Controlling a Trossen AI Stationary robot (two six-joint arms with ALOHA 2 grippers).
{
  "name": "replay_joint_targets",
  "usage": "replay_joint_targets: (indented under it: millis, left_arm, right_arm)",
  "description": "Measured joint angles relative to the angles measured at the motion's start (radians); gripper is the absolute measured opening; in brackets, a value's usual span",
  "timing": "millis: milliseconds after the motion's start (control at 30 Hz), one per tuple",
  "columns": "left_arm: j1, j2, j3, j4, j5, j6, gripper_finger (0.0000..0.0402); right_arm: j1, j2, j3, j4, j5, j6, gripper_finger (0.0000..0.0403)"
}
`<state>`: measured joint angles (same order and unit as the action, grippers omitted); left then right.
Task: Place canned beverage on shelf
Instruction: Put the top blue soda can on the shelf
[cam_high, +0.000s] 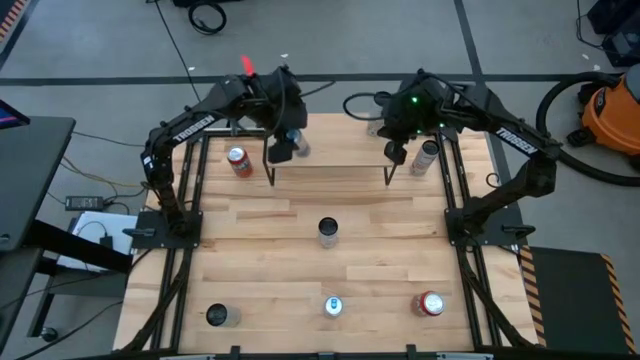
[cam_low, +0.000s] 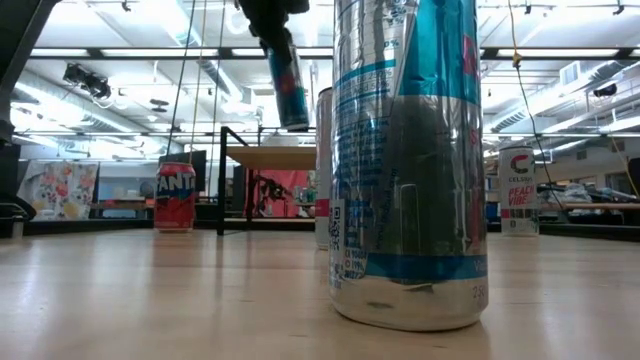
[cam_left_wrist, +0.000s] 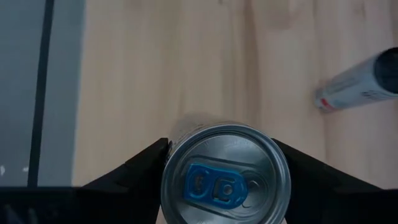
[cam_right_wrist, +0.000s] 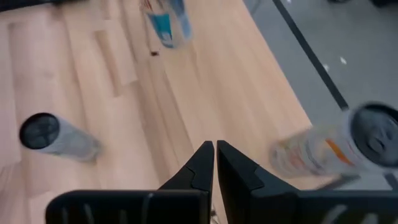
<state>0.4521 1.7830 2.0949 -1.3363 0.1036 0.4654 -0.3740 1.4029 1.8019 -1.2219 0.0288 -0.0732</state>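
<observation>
Above shelf (cam_high: 330, 152), left hand (cam_high: 284, 146) gripping upright can (cam_left_wrist: 225, 177)

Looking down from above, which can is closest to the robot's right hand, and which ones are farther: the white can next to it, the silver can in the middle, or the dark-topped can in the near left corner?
1. Slim white can: right beside the right hand, at the table's far right.
2. Silver can: middle of the table.
3. Dark-topped can: near left corner, farthest.
</observation>
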Motion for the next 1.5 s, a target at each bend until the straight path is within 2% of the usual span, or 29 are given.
replay_joint_targets:
  millis: [233,667,900,1133,1500]
  left_arm:
    - [-0.030,0.000,0.000,0.000,0.000,0.001,0.0251]
    - [-0.053,0.000,0.000,0.000,0.000,0.001,0.0251]
    - [-0.045,0.000,0.000,0.000,0.000,0.015,0.0251]
    - [0.038,0.000,0.000,0.001,-0.013,0.045,0.0251]
    - [0.230,0.004,0.000,0.040,-0.015,0.098,0.0251]
  right_arm:
    - [0.067,0.000,0.000,0.047,0.007,-0.010,0.0048]
    - [0.142,0.001,0.000,0.106,0.009,-0.116,0.0123]
    - [0.167,0.002,0.000,0.112,0.093,-0.109,0.0154]
    - [0.169,0.002,0.000,0.108,0.108,-0.103,0.0155]
    - [0.169,0.003,-0.011,0.108,0.108,-0.102,0.0155]
